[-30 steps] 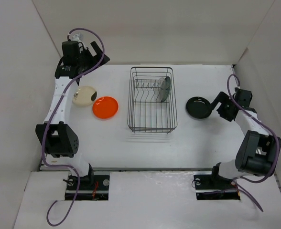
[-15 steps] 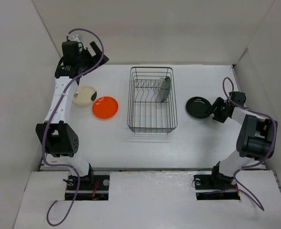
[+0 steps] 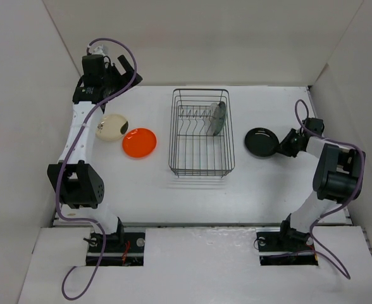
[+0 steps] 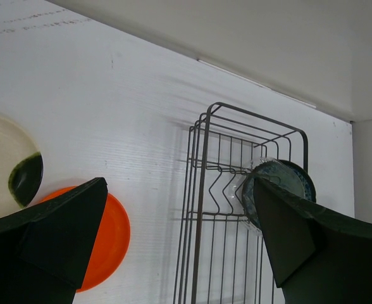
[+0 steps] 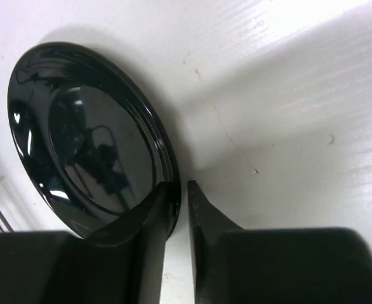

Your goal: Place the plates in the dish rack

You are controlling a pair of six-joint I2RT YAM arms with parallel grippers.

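1. The right tool (image 5: 178,201) is pinching narrowly on the black plate's (image 5: 78,139) rim, right of the dish rack (image 3: 202,133).
2. The left tool (image 4: 178,190) is hanging wide, far-left of the rack.

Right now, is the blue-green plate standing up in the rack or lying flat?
Standing up. The blue-green plate sits on its edge among the prongs inside the dish rack; the top view shows it nearly edge-on.
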